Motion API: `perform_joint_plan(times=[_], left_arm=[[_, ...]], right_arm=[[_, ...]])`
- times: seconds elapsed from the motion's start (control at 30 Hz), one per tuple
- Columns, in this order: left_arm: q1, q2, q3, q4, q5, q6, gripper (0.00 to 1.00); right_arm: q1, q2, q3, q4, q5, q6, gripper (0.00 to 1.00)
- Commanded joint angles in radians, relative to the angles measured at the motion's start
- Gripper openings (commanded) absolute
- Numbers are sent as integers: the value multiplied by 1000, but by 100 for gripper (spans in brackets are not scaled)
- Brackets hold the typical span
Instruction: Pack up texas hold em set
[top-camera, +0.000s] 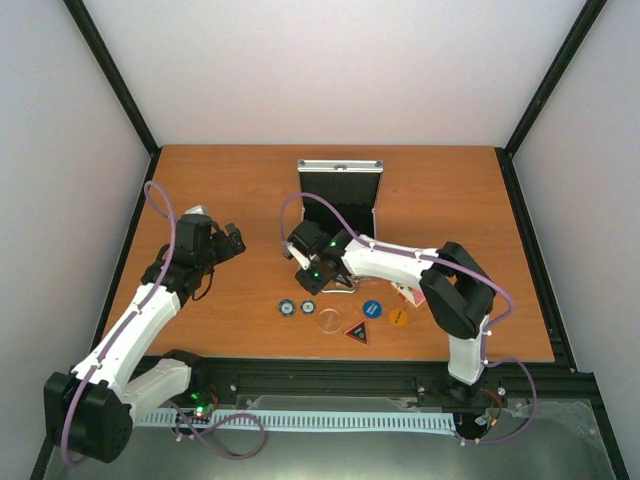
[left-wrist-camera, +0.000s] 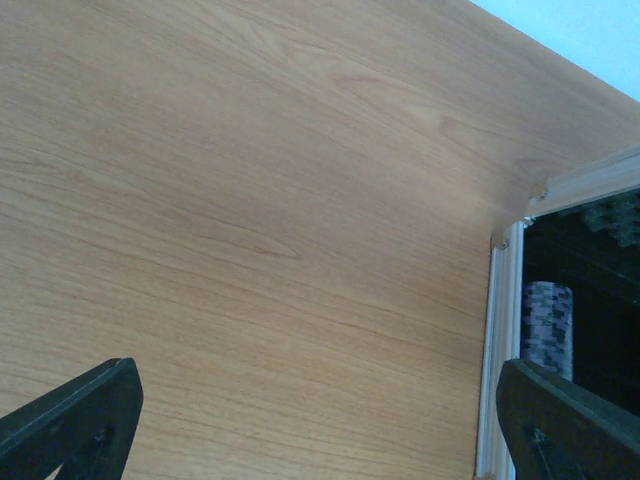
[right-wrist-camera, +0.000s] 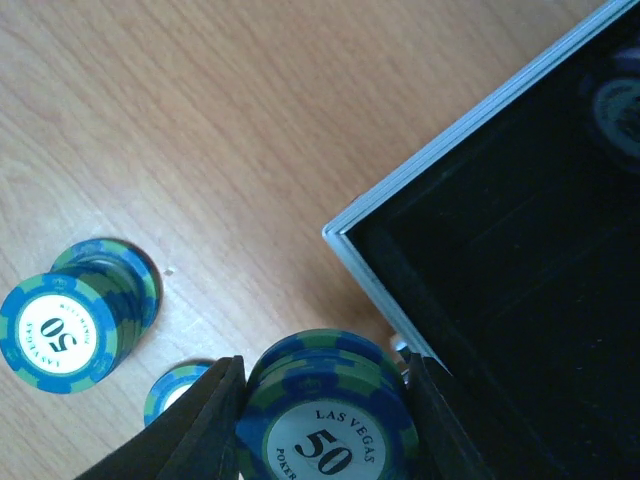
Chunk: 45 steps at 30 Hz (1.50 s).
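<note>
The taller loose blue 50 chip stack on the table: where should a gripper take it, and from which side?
Probably from straight above, closing on opposite edges of the blue chip stack. It lies flat on the table, faces up, so only its round rim offers grip. Close low to catch every chip, on sides away from the other chip nearby.

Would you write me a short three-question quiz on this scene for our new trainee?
1. True or false: the left gripper is shut on a chip.
2. What number is printed on top of the chip stack held in the right gripper?
3. The silver case is: A closed, B open, C lying upside down.

Key: 1 false, it is open over bare table; 2 fifty; 3 B.
</note>
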Motion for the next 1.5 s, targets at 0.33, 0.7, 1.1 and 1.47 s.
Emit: perform_joint_plan(times=[0.33,0.7,1.1,1.47], left_arm=[[5,-12,12,14,30,-4,100],[4,-7,6,17,29,-4,100],[4,-12,-8,21,30,-7,100],[4,-13,-27,29,28,-12,100]], right_arm=[[-43,-39,39,95,56,49,3],[-58,-30,6,225,133,76,3],[-61,1,-90,412,205,141,3],[-58,66,-171,606,291,225,3]])
